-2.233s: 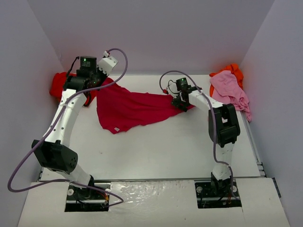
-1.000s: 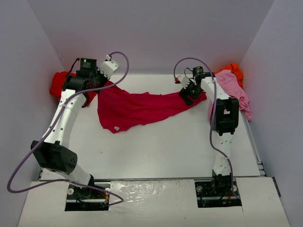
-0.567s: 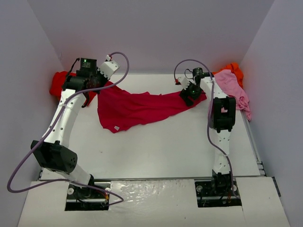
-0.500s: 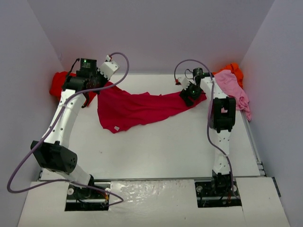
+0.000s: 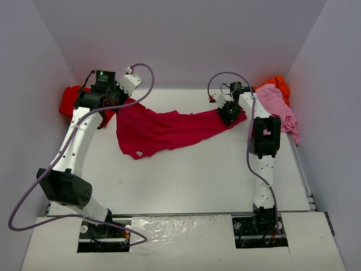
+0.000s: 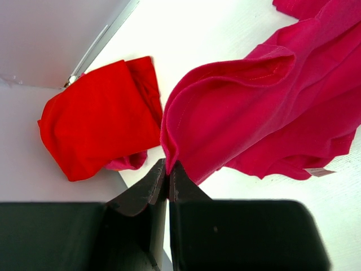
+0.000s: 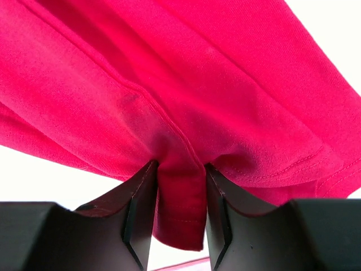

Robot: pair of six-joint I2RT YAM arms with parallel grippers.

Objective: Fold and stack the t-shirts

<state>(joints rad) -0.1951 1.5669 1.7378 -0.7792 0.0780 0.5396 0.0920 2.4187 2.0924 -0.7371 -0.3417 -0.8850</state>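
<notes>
White table (image 5: 186, 175): left tool (image 6: 168, 165) and right tool (image 7: 180, 169) pinch crimson shirt (image 5: 163, 129) (pink shirt (image 5: 275, 104) shows mainly overhead).

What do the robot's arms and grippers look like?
The left arm and right arm are white tubes with black joints, each trailing a lilac cable. A green light marks the left one. The left gripper and right gripper have black wedge-shaped jaws.
</notes>
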